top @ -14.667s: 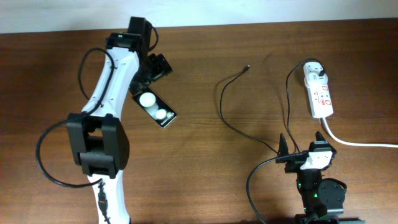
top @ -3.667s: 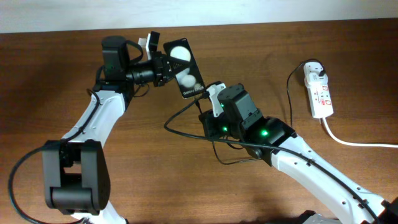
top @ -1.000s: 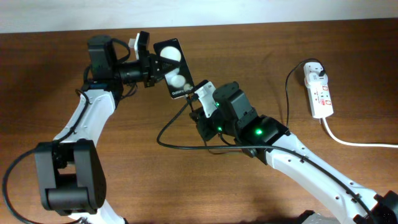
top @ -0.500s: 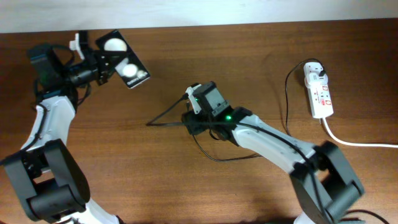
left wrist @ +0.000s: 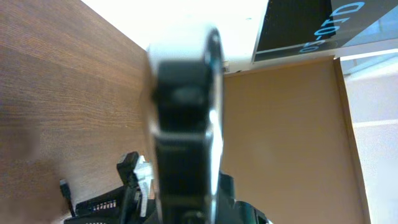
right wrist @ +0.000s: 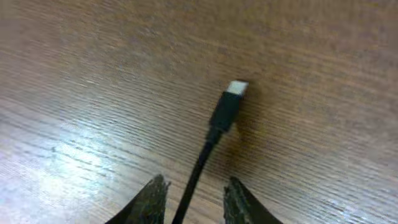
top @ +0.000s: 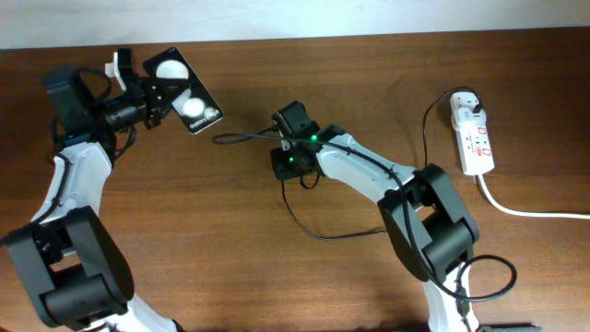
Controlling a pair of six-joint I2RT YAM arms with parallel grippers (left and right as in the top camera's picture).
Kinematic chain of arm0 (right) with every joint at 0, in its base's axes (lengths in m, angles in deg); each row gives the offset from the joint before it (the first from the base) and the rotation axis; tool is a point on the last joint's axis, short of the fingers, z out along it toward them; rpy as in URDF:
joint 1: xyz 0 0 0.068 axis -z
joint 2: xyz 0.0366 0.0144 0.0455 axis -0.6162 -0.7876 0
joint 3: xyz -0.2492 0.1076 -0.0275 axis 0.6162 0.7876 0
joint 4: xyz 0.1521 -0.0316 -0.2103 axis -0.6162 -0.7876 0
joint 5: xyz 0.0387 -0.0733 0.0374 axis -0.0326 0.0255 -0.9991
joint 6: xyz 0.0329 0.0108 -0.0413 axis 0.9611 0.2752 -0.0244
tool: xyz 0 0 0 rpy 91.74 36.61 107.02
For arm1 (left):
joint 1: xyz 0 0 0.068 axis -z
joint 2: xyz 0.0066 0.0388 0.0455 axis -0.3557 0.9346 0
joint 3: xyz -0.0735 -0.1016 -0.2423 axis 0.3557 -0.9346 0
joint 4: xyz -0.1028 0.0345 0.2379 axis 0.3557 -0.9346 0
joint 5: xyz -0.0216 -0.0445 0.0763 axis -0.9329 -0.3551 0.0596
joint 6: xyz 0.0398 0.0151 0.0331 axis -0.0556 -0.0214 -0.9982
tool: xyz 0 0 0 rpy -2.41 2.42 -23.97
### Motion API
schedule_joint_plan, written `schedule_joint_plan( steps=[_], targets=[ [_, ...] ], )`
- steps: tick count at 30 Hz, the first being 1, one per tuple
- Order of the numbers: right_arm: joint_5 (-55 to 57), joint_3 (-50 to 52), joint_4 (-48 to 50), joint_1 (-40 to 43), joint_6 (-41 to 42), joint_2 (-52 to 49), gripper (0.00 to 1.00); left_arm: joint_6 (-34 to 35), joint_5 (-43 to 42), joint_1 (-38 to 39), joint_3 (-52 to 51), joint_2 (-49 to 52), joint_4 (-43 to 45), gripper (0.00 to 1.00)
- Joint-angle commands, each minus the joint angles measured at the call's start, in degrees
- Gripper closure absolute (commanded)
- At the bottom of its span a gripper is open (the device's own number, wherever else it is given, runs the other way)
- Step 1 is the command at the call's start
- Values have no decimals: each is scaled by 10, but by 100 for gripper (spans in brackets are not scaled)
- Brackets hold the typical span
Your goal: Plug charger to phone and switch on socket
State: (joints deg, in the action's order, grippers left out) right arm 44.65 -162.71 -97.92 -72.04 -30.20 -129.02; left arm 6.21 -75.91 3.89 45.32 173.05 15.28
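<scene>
Left arm point(top: 63, 184) is extending forward along the far left, its wrist turning the left end effector point(top: 152, 92) toward the right. This end effector is raised and is clamping the phone point(top: 184, 92) by one long side.

Right arm point(top: 369, 171) is rising from its base to a sharply bent elbow point(top: 429, 198), its forearm reaching left toward centre. A green indicator point(top: 313, 140) is glowing at its wrist. Right end effector point(right wrist: 193, 190) is pointing left, and its fingers point(right wrist: 155, 193) are standing narrowly apart at the tips, closing on the charger point(right wrist: 214, 134) between them.
</scene>
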Motion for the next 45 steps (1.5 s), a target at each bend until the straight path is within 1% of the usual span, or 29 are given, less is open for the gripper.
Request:
schedule_joint_plan(
  steps=[1, 5, 7, 8, 9, 11, 12, 13, 15, 17, 19, 21, 22, 23, 24, 25, 26, 27, 28, 29, 31, 33, 34, 35, 37, 40, 42, 45],
  targets=[
    [16, -10, 4, -2, 2, -15, 70, -12, -13, 0, 4, -3, 3, 100],
    [19, -10, 16, -2, 3, -47, 75, -12, -13, 0, 4, -3, 3, 100],
    [48, -10, 23, 0, 24, -49, 77, -12, -13, 0, 4, -3, 1, 100],
    [55, -10, 23, 0, 33, -49, 82, -12, -13, 0, 4, -3, 1, 100],
    [55, -10, 23, -1, 33, -49, 83, -12, -13, 0, 4, -3, 1, 100],
    [55, -10, 22, 0, 33, -49, 96, -12, -13, 0, 4, -3, 1, 100],
    [50, -12, 26, 1, 13, -45, 96, -12, -16, 0, 4, -3, 1, 100],
    [24, -25, 13, 7, -26, -26, 96, -15, -29, 0, 4, -3, 2, 100],
    [3, -50, -42, 17, -43, 37, 96, -46, -48, 0, 4, -3, 1, 100],
    [3, -50, -110, 18, -52, 141, 96, -46, -49, 0, 4, -3, 1, 100],
    [2, -50, -191, 11, -61, 268, 96, -52, -52, 1, 3, -3, 1, 100],
    [13, -48, -241, -3, -61, 339, 96, -79, -58, 6, 1, -3, -16, 100],
    [29, -42, -275, -24, -60, 379, 96, -94, -53, 16, -2, -3, -47, 100],
    [43, -25, -287, -56, -59, 414, 96, -110, -40, 34, -2, -3, -85, 100],
    [79, -7, -287, -89, -40, 439, 96, -119, -28, 49, -2, -3, -99, 100],
    [153, 18, -286, -130, 3, 465, 96, -121, -10, 65, -2, -3, -100, 100],
    [239, 53, -282, -171, 51, 489, 96, -121, 17, 87, -2, -3, -99, 100],
    [284, 87, -266, -193, 84, 501, 96, -121, 31, 98, -2, -3, -99, 100],
    [300, 125, -235, -204, 93, 508, 96, -121, 39, 112, -2, -3, -99, 100],
    [298, 184, -165, -202, 93, 505, 96, -120, 37, 124, -2, -3, -98, 100],
    [263, 253, -23, -186, 93, 494, 96, -108, 21, 143, -2, -3, -98, 100],
    [195, 262, 70, -161, 92, 479, 96, -77, 17, 150, -2, -3, -98, 100],
    [159, 262, 111, -146, 90, 459, 96, -77, 17, 150, -2, -3, -98, 100],
    [130, 262, 131, -139, 74, 440, 96, -77, 17, 150, -2, -3, -98, 100],
    [84, 262, 140, -139, 45, 417, 96, -77, 17, 150, -2, -3, -98, 100],
    [100, 262, 143, -139, 30, 396, 96, -77, 17, 150, -2, -3, -98, 100],
    [147, 262, 145, -138, 24, 396, 96, -77, 17, 150, -2, -3, -98, 100],
    [150, 262, 153, -120, 16, 393, 96, -77, 11, 150, -2, -3, -98, 100]
  ],
)
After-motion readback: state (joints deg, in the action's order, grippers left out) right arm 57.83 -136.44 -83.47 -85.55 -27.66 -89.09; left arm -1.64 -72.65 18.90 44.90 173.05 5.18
